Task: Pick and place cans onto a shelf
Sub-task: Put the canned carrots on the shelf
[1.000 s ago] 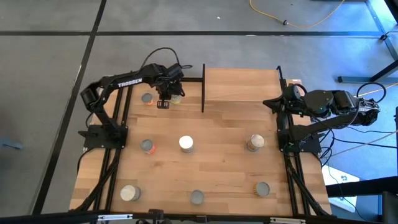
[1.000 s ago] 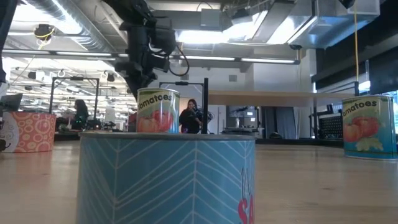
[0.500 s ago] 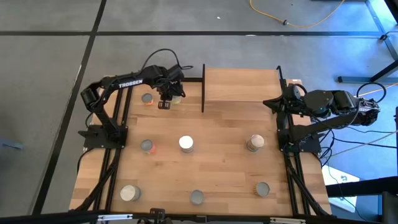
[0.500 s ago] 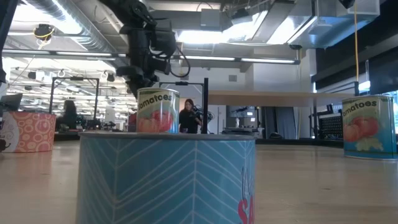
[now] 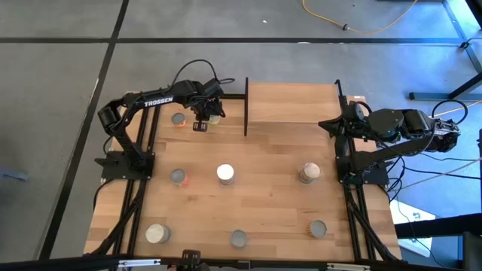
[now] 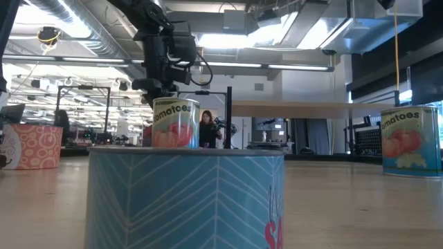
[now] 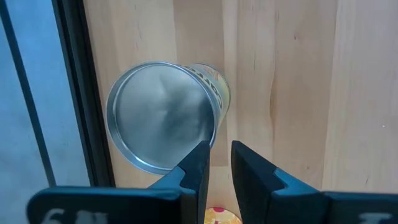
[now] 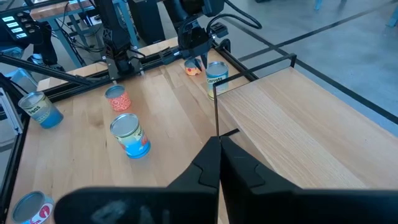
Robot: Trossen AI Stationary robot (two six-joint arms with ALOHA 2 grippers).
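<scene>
Started nearest, at 6 o'clock: saw three cans (image 5: 239,239) in the front row of the tabletop (image 5: 271,203), upright and well apart. Found no danger there. Further in, around the centre, counted three more from 9 to 3 o'clock, also standing free.

Further still, at about 11 o'clock, found the left gripper (image 7: 217,155) hanging over the wood, claw narrow, with only a thin slot between the fingers, and holding nothing. Just beside the fingertips, not between them, saw the target can (image 7: 161,115), upright, silvery top up. Judged this the main risk: claw too narrow for so wide a can, and not centred over it. If lowered like this, would likely land on the rim or press the wall sideways, tipping or rolling the can. Would need opening wide and centring first.

Noted also a dark rail (image 7: 71,93) just beside the target can, with floor beyond. Feared a sideways push toward it, perhaps enough to send the can off the table. Saw an orange can (image 5: 178,119) near on the 9 o'clock side, easy to knock with an opened finger.

Farthest, at 12 to 1 o'clock, found the shelf (image 5: 290,102) bare of cans, with a black post (image 5: 246,105) near the target can. Feared a low carry, striking the post or the board edge.

At 3 o'clock, saw the right gripper (image 5: 327,124) waiting, fingers pressed together, empty.
</scene>
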